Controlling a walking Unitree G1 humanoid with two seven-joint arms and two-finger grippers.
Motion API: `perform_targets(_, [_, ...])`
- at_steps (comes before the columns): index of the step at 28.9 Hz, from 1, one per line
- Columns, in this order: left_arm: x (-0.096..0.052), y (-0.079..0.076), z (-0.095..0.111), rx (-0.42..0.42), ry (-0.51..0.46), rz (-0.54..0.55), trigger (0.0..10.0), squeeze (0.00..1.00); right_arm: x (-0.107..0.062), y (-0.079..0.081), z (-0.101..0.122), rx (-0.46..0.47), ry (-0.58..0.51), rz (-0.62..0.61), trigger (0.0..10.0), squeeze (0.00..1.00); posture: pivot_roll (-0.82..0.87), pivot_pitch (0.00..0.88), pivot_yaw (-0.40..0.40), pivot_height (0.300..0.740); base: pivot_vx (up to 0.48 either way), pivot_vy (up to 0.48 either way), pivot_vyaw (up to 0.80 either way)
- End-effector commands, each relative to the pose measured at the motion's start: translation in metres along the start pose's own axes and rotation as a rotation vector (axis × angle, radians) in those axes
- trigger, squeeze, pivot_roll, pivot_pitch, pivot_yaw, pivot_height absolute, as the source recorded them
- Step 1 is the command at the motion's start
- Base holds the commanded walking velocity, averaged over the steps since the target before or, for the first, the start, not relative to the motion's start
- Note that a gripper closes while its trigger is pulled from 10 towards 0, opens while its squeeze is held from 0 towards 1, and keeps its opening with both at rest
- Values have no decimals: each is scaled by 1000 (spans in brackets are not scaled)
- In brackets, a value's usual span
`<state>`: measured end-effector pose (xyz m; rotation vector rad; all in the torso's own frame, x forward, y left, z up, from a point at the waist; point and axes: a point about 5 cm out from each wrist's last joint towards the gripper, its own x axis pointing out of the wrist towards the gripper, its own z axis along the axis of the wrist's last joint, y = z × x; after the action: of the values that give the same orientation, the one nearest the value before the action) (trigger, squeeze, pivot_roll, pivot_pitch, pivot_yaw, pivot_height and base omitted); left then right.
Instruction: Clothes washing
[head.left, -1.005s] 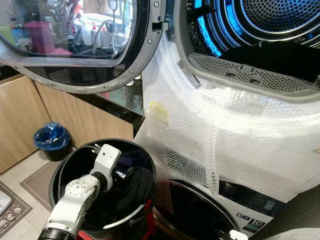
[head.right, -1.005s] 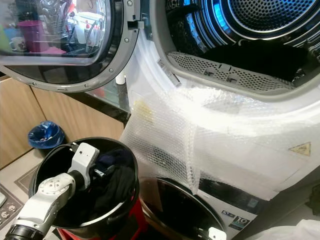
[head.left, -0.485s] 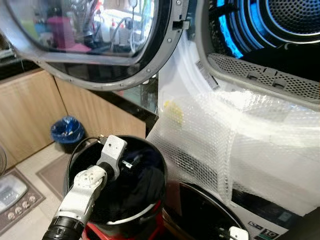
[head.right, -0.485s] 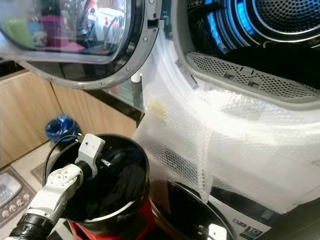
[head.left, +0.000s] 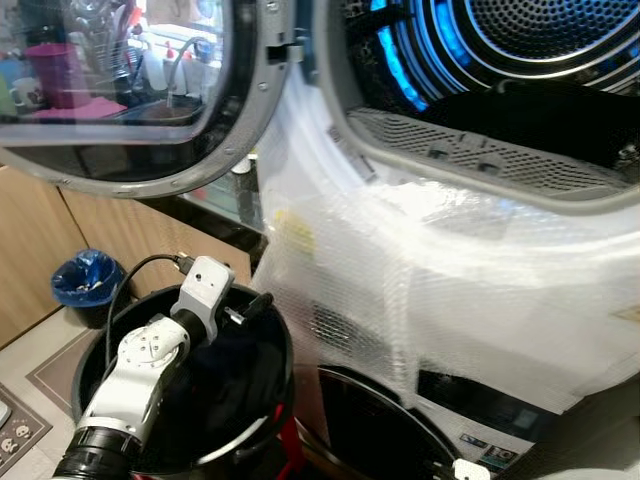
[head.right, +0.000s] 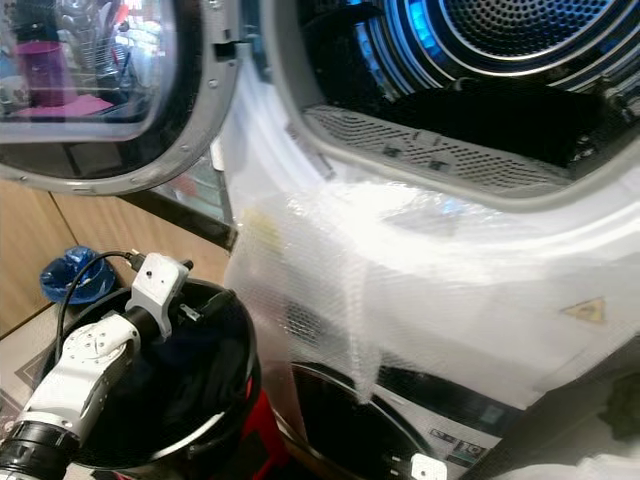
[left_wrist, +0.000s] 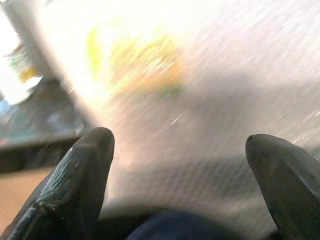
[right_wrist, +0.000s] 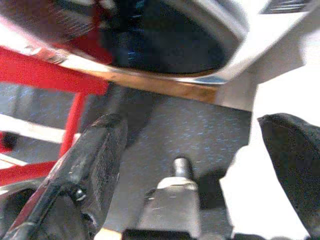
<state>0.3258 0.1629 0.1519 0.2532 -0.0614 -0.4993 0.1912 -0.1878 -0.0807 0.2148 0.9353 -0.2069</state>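
Reaching left gripper (left_wrist: 177, 165), fingers spread wide and empty, over black basket (head.left: 255, 400) holding dark clothes (head.left: 225, 365) below open drum (head.left: 520, 60). Right gripper (right_wrist: 192, 165) hanging low, also wide. Judged step: picking garment; next needs lowering, closing on fabric.

White jointed left arm (head.left: 140, 365), black cable looped above, black blunt-tipped fingers (left_wrist: 75, 185).

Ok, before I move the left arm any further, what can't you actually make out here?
- Left gripper: its wrist view is motion-blurred, bubble wrap just a smear.
- Dark clothes in the black basket: arm and rim hide most; count unclear.
- Right gripper: jaws apart; eye views cut it at the bottom edge.
- Lower door: bubble wrap covers its top edge.
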Motion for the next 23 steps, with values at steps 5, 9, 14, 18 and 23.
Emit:
perform_targets(5, [-10, 0, 1, -10, -18, -18, 10000, 0, 0, 5, -3, 8, 9, 10, 10000, 0, 11, 82, -36, 740, 0, 0, 0])
perform_targets(9, [-14, -2, 3, -28, -20, -28, 10000, 0, 0, 5, -4, 6, 11, 11, 10000, 0, 13, 80, -33, 740, 0, 0, 0])
perform_targets(14, [-18, -7, 2, -37, -21, -34, 10000, 0, 0, 5, -4, 3, 14, 12, 10000, 0, 14, 75, -32, 740, 0, 0, 0])
perform_targets(18, [-19, -8, 2, -41, -17, -29, 10000, 0, 0, 5, -6, 0, 17, 15, 10000, 0, 16, 70, -30, 740, 0, 0, 0])
perform_targets(23, [-23, -10, 3, -48, -16, -28, 10000, 0, 0, 7, -6, -3, 18, 21, 10000, 0, 17, 58, -24, 740, 0, 0, 0])
